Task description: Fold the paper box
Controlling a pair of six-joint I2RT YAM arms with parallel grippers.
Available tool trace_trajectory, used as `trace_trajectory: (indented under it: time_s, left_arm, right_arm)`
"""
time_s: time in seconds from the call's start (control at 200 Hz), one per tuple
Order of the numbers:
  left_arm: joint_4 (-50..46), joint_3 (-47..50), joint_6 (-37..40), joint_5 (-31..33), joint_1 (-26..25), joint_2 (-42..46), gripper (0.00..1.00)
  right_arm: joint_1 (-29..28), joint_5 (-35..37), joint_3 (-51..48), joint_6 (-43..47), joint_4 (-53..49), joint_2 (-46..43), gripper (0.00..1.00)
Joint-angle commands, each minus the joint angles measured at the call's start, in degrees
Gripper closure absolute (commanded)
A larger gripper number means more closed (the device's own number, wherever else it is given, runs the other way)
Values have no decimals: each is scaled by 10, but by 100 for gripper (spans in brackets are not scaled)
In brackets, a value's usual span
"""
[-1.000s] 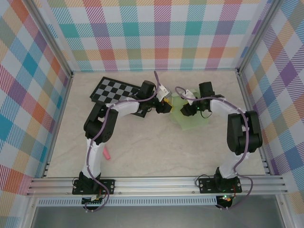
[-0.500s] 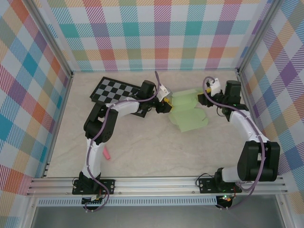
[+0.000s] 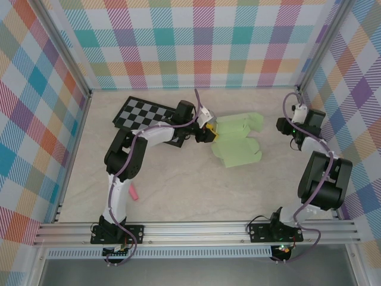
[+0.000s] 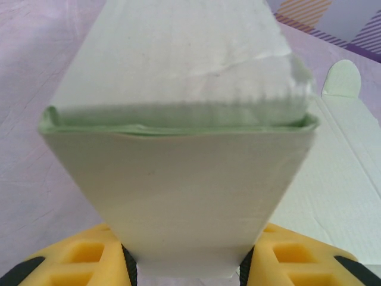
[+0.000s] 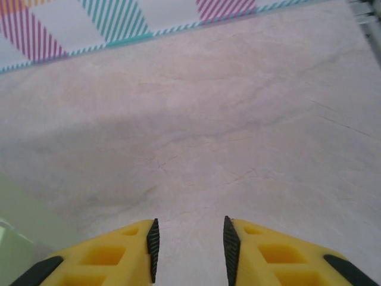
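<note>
While pale-green paper box (image 3: 237, 146) lies half-folded | left gripper (image 4: 186, 265) grips it | right gripper (image 5: 189, 241) narrow

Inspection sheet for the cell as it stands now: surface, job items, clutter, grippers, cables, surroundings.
Surface: pale marbled table, no spills seen.
Job's things: paper box, pale green, partly folded, mid-table, right of the checkerboard.
Clutter: checkerboard at back left, partly under the left arm; small pink object near front left.
Grippers: left gripper shut on the paper box's edge; right gripper open, empty, over bare table right of the box.
Cables: purple cables along both arms, no snag seen.
Surroundings: plaid walls; aluminium rail at near edge.
</note>
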State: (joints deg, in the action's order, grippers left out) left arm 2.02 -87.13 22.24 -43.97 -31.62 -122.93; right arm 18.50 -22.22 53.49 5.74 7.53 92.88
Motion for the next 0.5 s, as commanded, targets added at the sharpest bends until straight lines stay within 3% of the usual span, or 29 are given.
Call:
trace_trajectory:
  time_s: [0.0, 0.23, 0.36, 0.495]
  left_arm:
    - [-20, 1, 41, -50, 2, 59, 65]
    - [-79, -6, 101, -91, 1, 82, 65]
    - [-36, 15, 78, -65, 0, 92, 66]
    - [-14, 16, 49, -44, 1, 90, 65]
  right_arm:
    - [-4, -103, 26, 118, 7, 23, 61]
    - [-28, -240, 80, 266, -96, 57, 59]
    - [-60, -270, 101, 365, -175, 55, 59]
    - [-79, -307, 95, 405, -202, 35, 60]
